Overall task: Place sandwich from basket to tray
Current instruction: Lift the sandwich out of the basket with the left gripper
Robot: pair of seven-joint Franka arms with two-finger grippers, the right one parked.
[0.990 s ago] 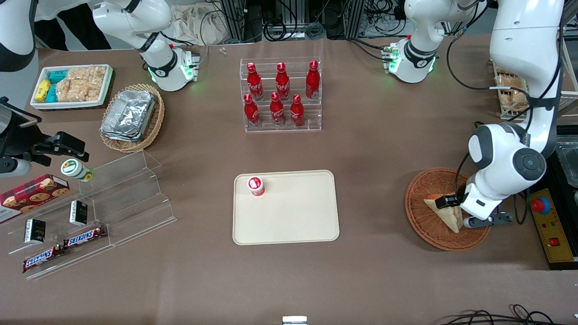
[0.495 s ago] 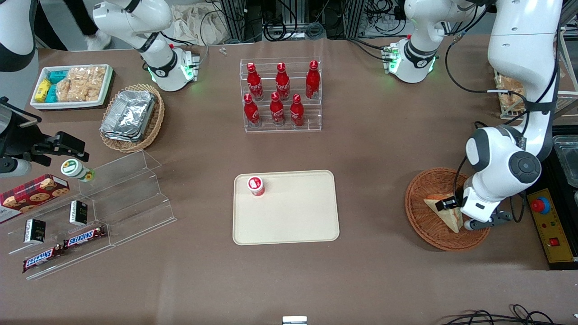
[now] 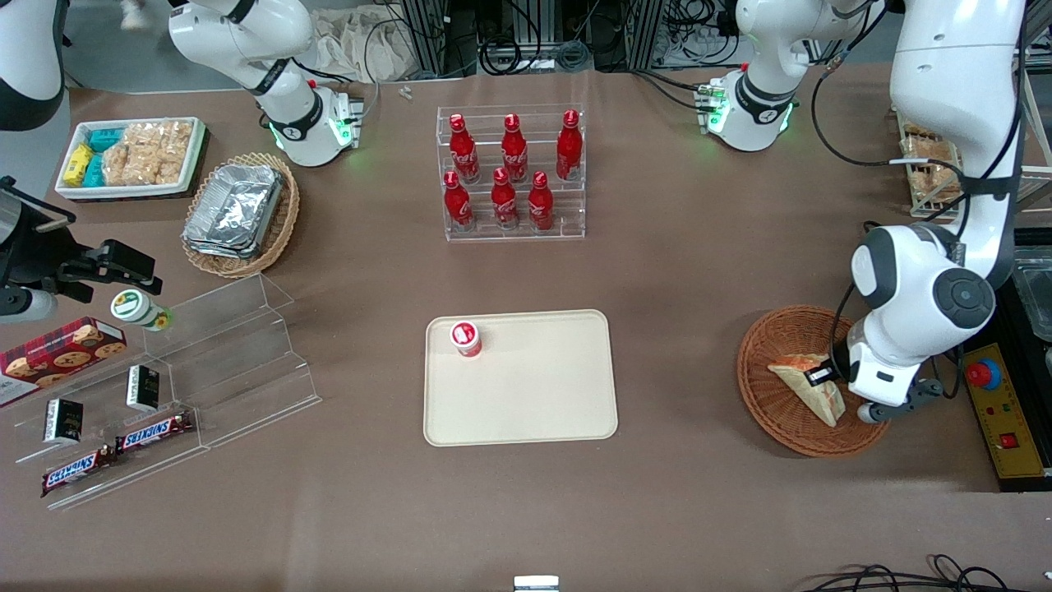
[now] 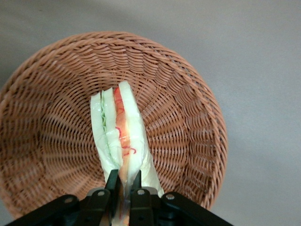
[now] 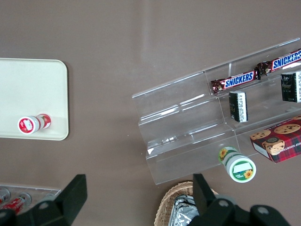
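1. Clamped on the sandwich (image 4: 121, 136): gripper (image 4: 124, 184) pinching the wedge's near end between two black fingers (image 4: 112, 182), pads pressed flat against the outer bread faces, filling edge showing between them.
2. Positioned low over the basket (image 3: 768, 395), toward the working arm's end of the table, at about the basket's middle.
3. Long axis of the sandwich running straight out from the fingers across the basket's middle; held on edge, layers upright, tip pointing away from the wrist.
4. Still inside the basket in the front view; whether resting on the weave or just lifted, cannot tell.
5. Soft pale bread, green and orange-red filling, likely to squash or flop at the unheld tip under a hard pinch.
6. Basket round, shallow, reddish-brown wicker, ribbed weave with a raised rim to clear on the way out.
7. Tray (image 3: 534, 403) flat, cream-beige, smooth, rounded corners, low rim; well apart from the basket, toward the table's middle.
8. Small red-capped cup (image 3: 465, 338) standing in one tray corner; remaining surface bare, room enough for the wedge by the look of it.
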